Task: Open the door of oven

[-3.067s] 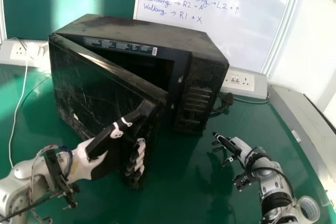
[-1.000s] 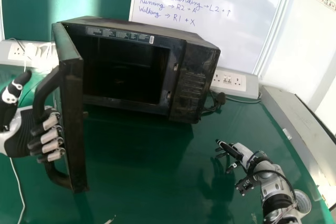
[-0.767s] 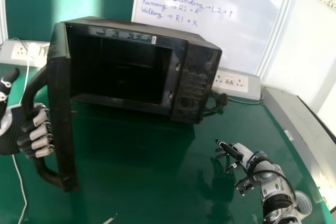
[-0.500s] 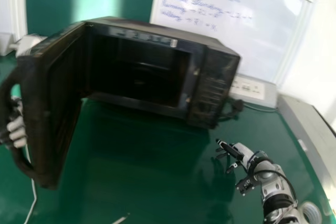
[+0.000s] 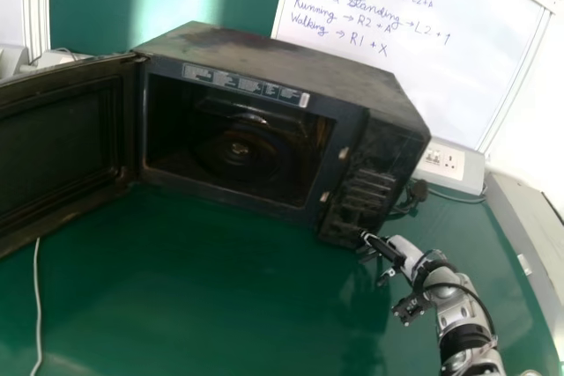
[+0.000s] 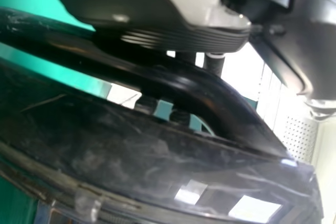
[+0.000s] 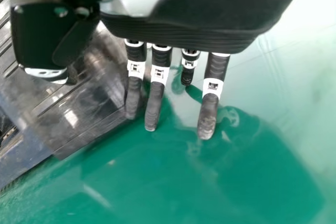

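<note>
Your oven (image 5: 300, 61) stands toward the far edge of the green table (image 5: 203, 305), its door (image 5: 57, 151) swung wide open over the table's left side. In the left wrist view, your left hand (image 6: 142, 14) has its fingers curled round the door's black handle (image 6: 197, 87). Your right hand (image 5: 401, 254) is open, fingers straight, near the oven's lower front right corner, above the table.

At 4 o'clock in the head view, the silver-grey right arm (image 5: 454, 313) has black bands and 1 looping black cable (image 5: 477, 295). Right hand (image 5: 402, 249): white shell, dark fingers (image 7: 154, 106) ringed white. Left hand (image 6: 152, 22): pale shell, black ribbing.
</note>
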Controlling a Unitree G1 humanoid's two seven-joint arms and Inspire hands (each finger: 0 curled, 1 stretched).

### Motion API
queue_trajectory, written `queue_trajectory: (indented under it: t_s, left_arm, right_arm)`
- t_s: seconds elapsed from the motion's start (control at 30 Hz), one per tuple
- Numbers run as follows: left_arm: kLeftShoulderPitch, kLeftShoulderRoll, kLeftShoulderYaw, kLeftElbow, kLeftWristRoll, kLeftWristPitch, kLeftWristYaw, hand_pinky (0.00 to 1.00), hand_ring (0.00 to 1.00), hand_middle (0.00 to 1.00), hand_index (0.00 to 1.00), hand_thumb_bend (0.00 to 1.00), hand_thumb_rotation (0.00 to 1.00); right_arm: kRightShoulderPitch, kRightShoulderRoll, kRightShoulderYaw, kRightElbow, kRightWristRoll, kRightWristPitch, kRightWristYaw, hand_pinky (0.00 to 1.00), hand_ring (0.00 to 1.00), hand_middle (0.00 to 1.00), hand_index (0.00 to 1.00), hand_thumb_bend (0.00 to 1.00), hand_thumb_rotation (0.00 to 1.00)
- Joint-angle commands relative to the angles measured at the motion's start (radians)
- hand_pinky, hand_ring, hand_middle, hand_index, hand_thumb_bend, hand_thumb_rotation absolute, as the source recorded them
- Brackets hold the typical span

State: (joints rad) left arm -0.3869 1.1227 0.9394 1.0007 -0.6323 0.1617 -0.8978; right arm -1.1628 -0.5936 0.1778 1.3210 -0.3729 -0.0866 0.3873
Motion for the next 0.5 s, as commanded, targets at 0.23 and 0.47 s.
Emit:
queue_trajectory:
  t_s: [0.23, 0.47]
  left_arm:
    - [-0.062, 0.098, 0.152, 0.104, -0.068, -0.086, 0.142, 0.00, 0.02, 0.06, 0.47, 0.48, 0.07]
    - [-0.095, 0.128, 0.153, 0.156, -0.059, -0.097, 0.165, 0.00, 0.02, 0.05, 0.47, 0.48, 0.08]
  right_arm:
    - [0.043, -0.011, 0.007, 0.032, -0.014, 0.030, 0.008, 0.36, 0.49, 0.68, 0.75, 0.66, 0.98]
    - [0.036, -0.001, 0.016, 0.033, -0.019, 0.040, 0.008, 0.34, 0.47, 0.67, 0.75, 0.69, 1.00]
